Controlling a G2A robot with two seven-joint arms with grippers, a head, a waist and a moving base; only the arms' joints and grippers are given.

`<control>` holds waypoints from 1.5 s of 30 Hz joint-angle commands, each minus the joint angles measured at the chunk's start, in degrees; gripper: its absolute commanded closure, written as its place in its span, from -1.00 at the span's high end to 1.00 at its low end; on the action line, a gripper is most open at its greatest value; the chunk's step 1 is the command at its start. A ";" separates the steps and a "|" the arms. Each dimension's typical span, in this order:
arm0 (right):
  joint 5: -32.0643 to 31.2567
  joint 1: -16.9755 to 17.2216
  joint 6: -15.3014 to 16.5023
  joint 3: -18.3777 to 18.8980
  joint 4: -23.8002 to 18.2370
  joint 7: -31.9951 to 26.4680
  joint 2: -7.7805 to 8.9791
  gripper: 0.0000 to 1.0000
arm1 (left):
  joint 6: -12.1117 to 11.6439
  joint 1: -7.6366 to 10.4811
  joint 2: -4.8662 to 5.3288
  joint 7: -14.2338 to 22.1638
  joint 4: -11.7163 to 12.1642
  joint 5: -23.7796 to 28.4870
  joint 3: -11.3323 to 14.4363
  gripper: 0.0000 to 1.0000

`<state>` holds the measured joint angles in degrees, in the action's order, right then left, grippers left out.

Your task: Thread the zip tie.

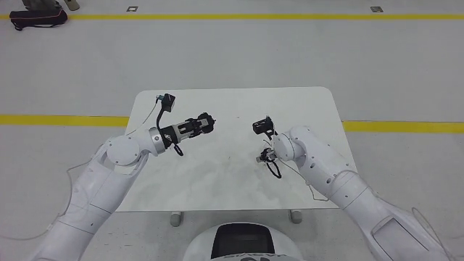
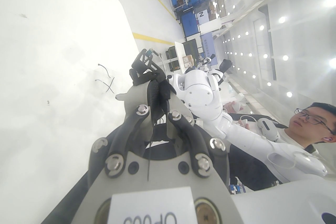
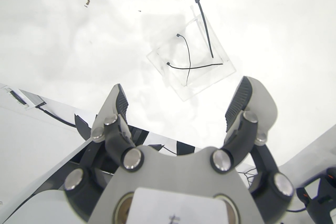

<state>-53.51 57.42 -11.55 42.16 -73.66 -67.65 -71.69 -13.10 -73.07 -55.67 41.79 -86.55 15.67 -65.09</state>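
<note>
Hanging over the table [image 3: 78, 38] with its fingers spread wide and nothing between them, the right gripper [image 3: 182, 86] looks posed for a pick. The wide spread probably leaves room to come down around one slim tie without nudging its neighbours. Just ahead of its fingertips and below them lies a clear plate [image 3: 218, 74] carrying three black zip ties.

The left gripper [image 2: 157, 87] sits opposite and apart from it, pads pressed together and pointing toward the right arm. That stance would suit steadying one end while the other arm feeds the tail. A thin dark strand [image 2: 148, 162] runs back across its palm from between the pads. I cannot tell whether that is a tie or a loose wire.

Nearest the right gripper's tips, two thin zip ties [image 3: 195, 67] lie crossed over each other, one bowed, one almost straight, each with a small square head. Beyond them the thick zip tie [image 3: 205, 28] lies straight, its head end reaching past the plate's far edge. None is looped; every tail is free of its head, so threading has not begun. Lying flat on a smooth plate, they will likely be awkward to pinch.
</note>
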 commanded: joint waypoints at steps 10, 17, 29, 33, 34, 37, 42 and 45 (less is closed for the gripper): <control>1.18 0.67 1.50 0.65 0.65 2.93 -0.19 1.00 | 0.00 0.00 0.00 0.00 0.00 0.00 0.00 -1.00; 3.73 1.03 1.66 1.82 2.07 5.58 -0.63 1.00 | 0.00 0.00 0.00 0.00 0.00 0.00 0.00 -1.00; 3.20 1.89 2.16 2.37 2.30 7.87 -0.65 1.00 | 0.00 0.00 0.00 0.00 0.00 0.00 0.00 -1.00; 3.75 1.80 1.19 2.62 2.38 7.36 -0.88 1.00 | 0.00 0.00 0.00 0.00 0.00 0.00 0.00 -1.00; 3.79 1.73 1.13 2.61 2.40 7.16 -0.95 1.00 | 0.00 0.00 0.00 0.00 0.00 0.00 0.00 -1.00; 4.09 1.42 0.88 2.53 2.88 6.14 -1.17 0.52 | 0.00 0.00 0.00 0.00 0.00 0.00 0.00 -1.00; 4.02 0.65 0.09 1.71 4.49 4.66 -1.73 -0.18 | 0.00 0.00 0.00 0.00 0.00 0.00 0.00 -1.00; 4.36 0.10 0.10 1.14 5.75 4.29 -2.17 -0.28 | 0.00 0.00 0.00 0.00 0.00 0.00 0.00 -1.00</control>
<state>-49.32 57.70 -11.53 43.46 -68.32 -63.31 -73.72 -13.10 -73.07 -55.67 41.79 -86.55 15.67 -65.09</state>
